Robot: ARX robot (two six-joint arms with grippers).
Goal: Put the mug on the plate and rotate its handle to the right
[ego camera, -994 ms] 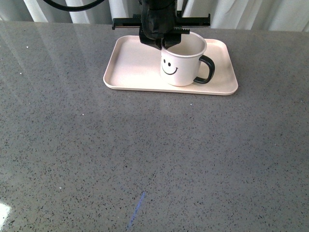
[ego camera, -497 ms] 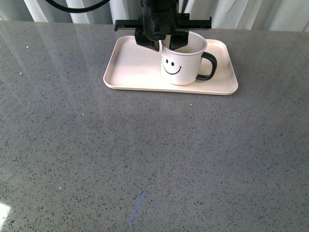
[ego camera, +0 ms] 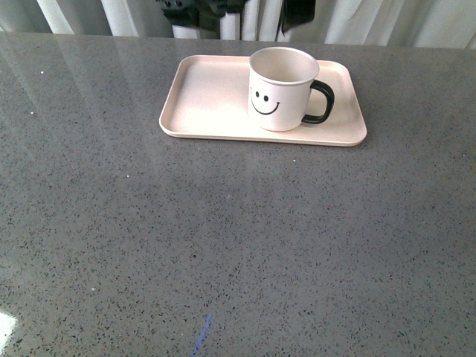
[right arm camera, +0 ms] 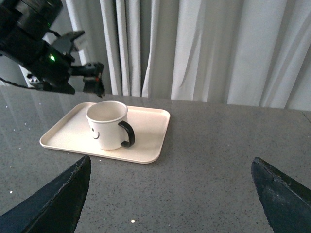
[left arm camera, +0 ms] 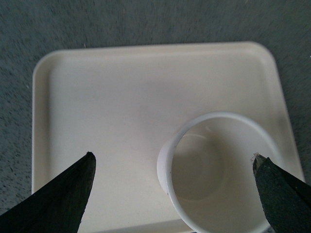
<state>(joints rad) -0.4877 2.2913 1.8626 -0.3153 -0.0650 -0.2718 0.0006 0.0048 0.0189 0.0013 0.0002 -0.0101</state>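
The cream-white mug (ego camera: 281, 89) with the smiley face stands upright on the right half of the pale pink plate (ego camera: 208, 104). Its black handle (ego camera: 321, 103) points right. My left gripper (ego camera: 256, 15) is open and empty, raised above and behind the mug, mostly cut off at the top of the front view. In the left wrist view the mug's open mouth (left arm camera: 218, 170) lies below between the spread fingers (left arm camera: 63, 199), not touched. My right gripper (right arm camera: 170, 194) is open and empty over bare table, well away from the mug (right arm camera: 107, 125) and the plate (right arm camera: 146, 131).
The grey speckled table (ego camera: 223, 245) stretches in front of the plate. White curtains (right arm camera: 204, 48) hang behind the table's far edge. The left arm (right arm camera: 43, 53) hovers over the plate's far side.
My left gripper has let go of the mug's rim and risen up and back. The mug stays on the plate with its handle to the right.
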